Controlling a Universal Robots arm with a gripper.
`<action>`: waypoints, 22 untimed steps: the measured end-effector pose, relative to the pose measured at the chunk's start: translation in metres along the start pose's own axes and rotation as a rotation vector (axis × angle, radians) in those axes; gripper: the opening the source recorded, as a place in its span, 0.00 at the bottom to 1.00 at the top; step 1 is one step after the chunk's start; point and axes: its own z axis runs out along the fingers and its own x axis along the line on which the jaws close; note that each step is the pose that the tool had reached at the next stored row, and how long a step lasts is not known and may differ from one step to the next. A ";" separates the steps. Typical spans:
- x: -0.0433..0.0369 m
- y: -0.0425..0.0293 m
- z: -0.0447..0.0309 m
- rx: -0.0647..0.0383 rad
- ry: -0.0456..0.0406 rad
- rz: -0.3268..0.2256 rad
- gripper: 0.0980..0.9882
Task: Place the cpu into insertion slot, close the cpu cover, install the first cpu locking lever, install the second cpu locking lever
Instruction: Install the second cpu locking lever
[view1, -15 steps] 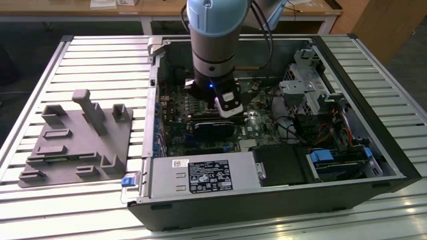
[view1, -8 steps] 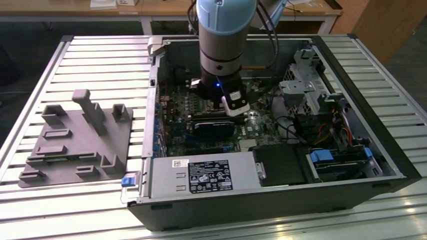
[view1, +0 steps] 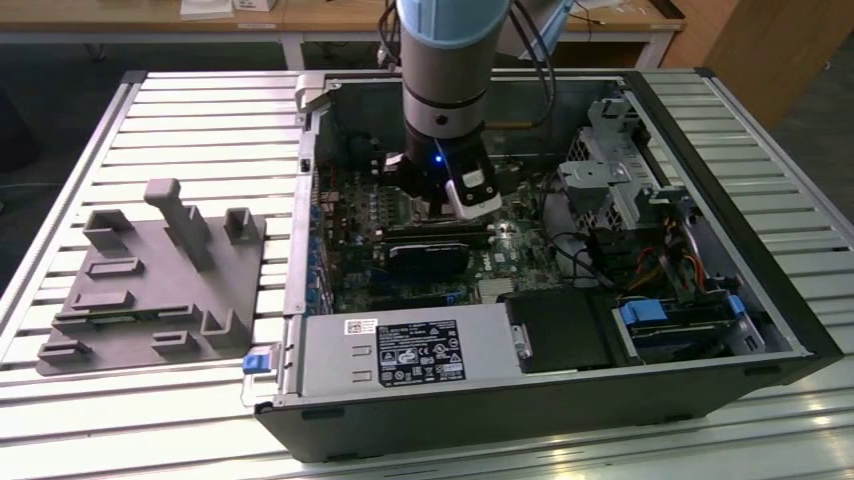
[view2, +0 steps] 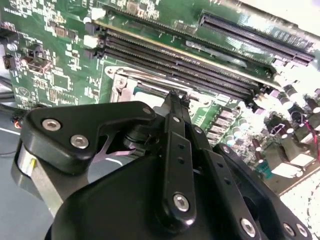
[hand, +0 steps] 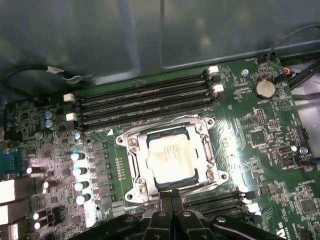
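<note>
The cpu (hand: 170, 155), a dull silver square chip, lies flat in the insertion slot (hand: 212, 176) on the green board. The cpu cover (hand: 134, 161), a silvery frame with a square window, lies down around the chip. Thin wire levers run along two sides of the socket (hand: 156, 123). My gripper (hand: 171, 195) is shut, its two black fingertips pressed together right at the socket's edge, with nothing visible between them. In the second wrist view the gripper (view2: 175, 98) points at the socket's metal rim (view2: 131, 80). In the exterior view the arm reaches down into the open computer case (view1: 307, 200).
Long black memory slots (hand: 145, 100) run beside the socket, with more (hand: 220, 200) on its other side. Capacitors (hand: 79, 171) and a coin battery (hand: 264, 89) stand nearby. A black card (view1: 427, 255), power supply (view1: 400, 352) and cables (view1: 667, 262) crowd the case. A grey fixture (view1: 154, 280) sits outside.
</note>
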 end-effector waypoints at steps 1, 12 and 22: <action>0.0002 0.0025 0.0005 0.006 -0.0013 0.000 0.01; -0.0013 0.0224 0.0049 0.030 -0.0064 -0.002 0.01; -0.0072 0.0289 0.0067 0.031 -0.0017 -0.007 0.01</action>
